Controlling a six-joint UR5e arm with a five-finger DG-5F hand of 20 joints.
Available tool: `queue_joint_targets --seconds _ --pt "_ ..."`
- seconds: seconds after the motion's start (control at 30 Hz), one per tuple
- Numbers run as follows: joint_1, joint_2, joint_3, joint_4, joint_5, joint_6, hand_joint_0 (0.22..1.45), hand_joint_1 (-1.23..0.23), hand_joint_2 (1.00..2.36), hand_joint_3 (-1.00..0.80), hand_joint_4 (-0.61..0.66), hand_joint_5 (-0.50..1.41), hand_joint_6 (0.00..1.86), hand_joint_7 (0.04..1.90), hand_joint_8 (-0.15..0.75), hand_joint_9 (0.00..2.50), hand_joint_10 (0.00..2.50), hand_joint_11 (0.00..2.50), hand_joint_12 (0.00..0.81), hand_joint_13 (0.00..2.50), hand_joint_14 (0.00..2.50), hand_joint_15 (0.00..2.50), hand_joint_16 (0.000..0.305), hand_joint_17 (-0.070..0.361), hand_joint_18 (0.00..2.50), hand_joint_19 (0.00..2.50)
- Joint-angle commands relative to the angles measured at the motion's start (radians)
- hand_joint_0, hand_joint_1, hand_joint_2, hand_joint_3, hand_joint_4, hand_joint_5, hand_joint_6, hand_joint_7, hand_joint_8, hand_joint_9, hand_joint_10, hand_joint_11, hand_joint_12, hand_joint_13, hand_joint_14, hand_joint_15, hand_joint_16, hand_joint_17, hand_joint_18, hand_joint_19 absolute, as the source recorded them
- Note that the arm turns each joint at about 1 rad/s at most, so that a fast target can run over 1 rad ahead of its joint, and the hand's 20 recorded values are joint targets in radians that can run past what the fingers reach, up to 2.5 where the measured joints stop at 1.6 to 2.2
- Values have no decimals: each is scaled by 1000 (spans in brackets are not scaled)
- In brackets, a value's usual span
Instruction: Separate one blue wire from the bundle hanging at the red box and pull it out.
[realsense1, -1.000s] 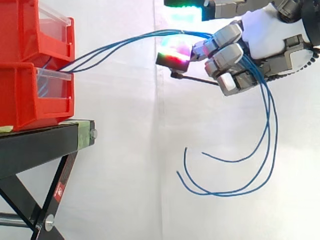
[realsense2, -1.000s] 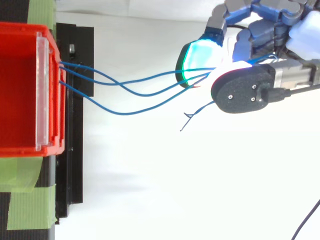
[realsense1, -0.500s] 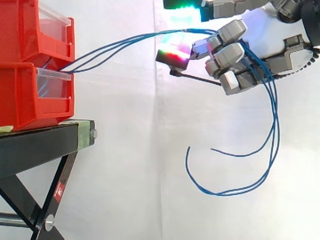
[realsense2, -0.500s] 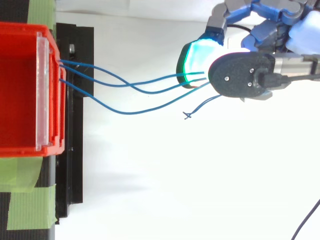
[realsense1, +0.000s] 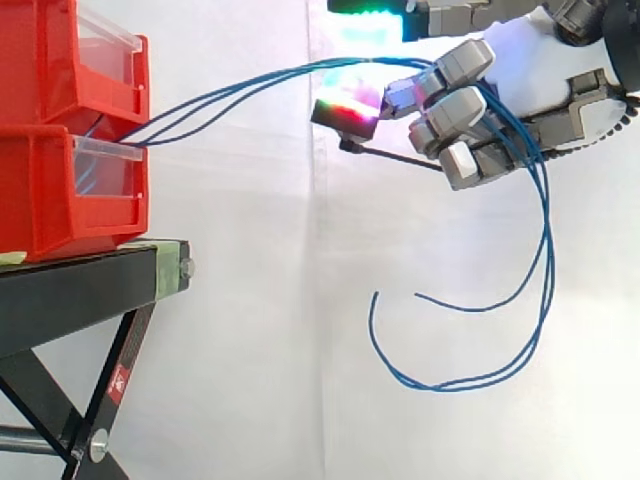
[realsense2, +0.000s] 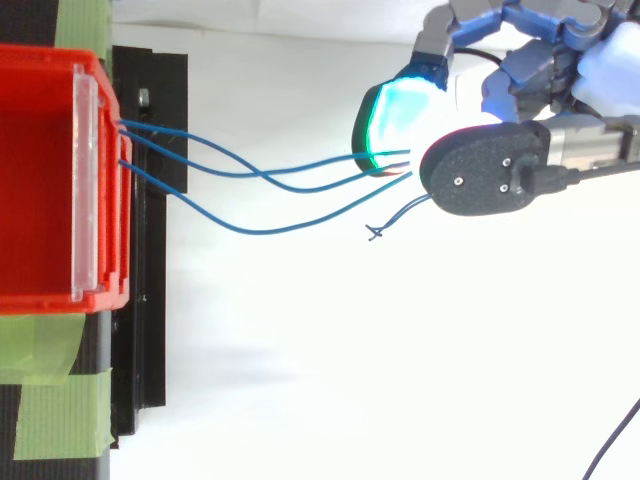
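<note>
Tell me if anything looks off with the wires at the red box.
Three blue wires run from the red box into the hand, whose curled fingers hold them together, ends dangling below. None looks separated yet; nothing else stands out.

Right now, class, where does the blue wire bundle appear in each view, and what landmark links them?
Side view: blue wires rise from the red box at left to the robot hand, upper right, then hang below it.
Top view: they cross from left to upper right.
Shared landmark: the red box.
</note>
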Motion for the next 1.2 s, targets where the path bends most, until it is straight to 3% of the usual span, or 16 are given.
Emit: queue_joint_targets --seconds 0.0,0.3,0.63,0.87,1.17 --pt "0 0 0 0 0 0 562 -804 1004 -447 183 -194 918 893 311 1055 1044 1505 427 1133 584 1633 53 119 1124 968" --pt "0 -1 0 0 5 0 623 -788 1013 -343 155 -188 921 898 309 1088 1035 1494 413 1152 565 1635 51 114 1134 973" --pt "2 0 0 0 5 0 651 -806 1022 -177 41 -205 957 973 308 1046 1102 1477 411 1156 566 1643 52 116 1145 944" --pt "2 -1 0 0 5 0 690 -848 1023 -90 198 -232 962 888 319 913 1265 1362 422 1120 580 1634 52 116 1120 931" --pt "2 0 0 0 5 2 657 -927 1021 -146 263 -256 940 907 336 777 1223 1381 440 1001 589 1637 55 123 1042 895"
